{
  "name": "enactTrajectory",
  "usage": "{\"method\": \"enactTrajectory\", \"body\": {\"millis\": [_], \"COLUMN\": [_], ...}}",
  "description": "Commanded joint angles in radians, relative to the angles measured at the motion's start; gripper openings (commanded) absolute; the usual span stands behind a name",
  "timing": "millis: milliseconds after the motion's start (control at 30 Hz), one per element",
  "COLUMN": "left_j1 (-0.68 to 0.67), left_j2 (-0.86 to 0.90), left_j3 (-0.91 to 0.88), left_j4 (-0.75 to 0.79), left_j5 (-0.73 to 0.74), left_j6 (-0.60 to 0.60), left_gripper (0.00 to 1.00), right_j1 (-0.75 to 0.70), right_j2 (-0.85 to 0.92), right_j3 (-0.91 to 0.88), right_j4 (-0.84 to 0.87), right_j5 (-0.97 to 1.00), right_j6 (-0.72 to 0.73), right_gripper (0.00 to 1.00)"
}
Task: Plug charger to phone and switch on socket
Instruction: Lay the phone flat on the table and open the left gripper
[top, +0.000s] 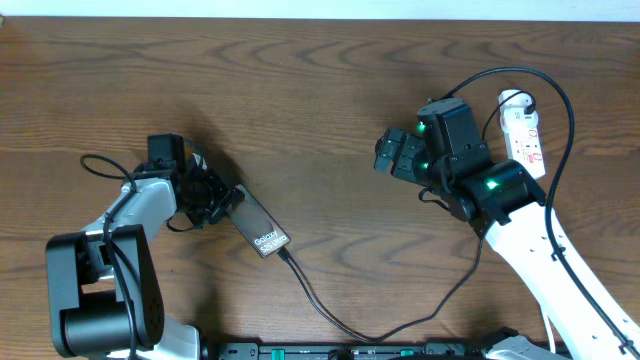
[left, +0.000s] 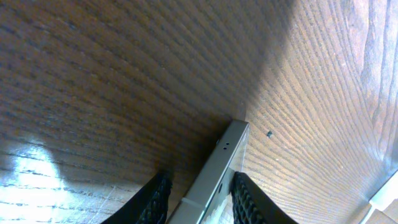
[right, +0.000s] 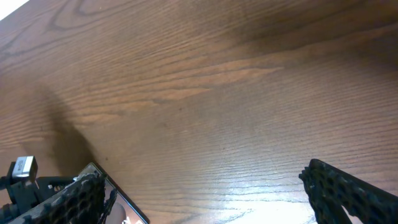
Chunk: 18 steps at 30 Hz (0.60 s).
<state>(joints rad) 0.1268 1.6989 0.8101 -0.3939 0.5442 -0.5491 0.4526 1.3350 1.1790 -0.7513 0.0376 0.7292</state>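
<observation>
The phone (top: 258, 228) lies slanted at the table's left, its white lettering at the near end. My left gripper (top: 215, 200) is part open around its far end. In the left wrist view the phone's silver edge (left: 217, 168) runs between the two black fingers (left: 155, 199). The charger (top: 330, 315), a thin black cable, reaches the phone's near end with its plug tip and runs off toward the front edge. My right gripper (top: 385, 155) hangs open over bare wood in mid-table; its wrist view shows wide-spread fingers (right: 354, 193) and a phone corner (right: 118, 199). The white socket (top: 525, 135) lies at the far right, behind the right arm.
The wooden table (top: 320, 90) is bare between the two arms but for the phone and its cable. The right arm's white link (top: 560, 260) crosses the right front corner. A black cord (top: 560, 90) loops over the socket's far end.
</observation>
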Motion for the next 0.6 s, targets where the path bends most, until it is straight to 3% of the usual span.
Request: {"method": "enactTrajectory", "body": {"millis": [0,567], "left_j1": [0.002,0.002], "left_j2": [0.058,0.058], "left_j3": [-0.054,-0.054], "left_j4": [-0.043,-0.062], "left_j5": [-0.164,-0.165], "left_j6": [0.007,0.007], "left_gripper": [0.36,0.40], "right_j1": [0.000,0.000], "right_j2": [0.007,0.007], "right_j3": [0.005,0.005], "right_j4": [-0.001,-0.001], "right_j5": [0.005,0.005], "right_j6": [-0.012,-0.012], "right_gripper": [0.99,0.99]}}
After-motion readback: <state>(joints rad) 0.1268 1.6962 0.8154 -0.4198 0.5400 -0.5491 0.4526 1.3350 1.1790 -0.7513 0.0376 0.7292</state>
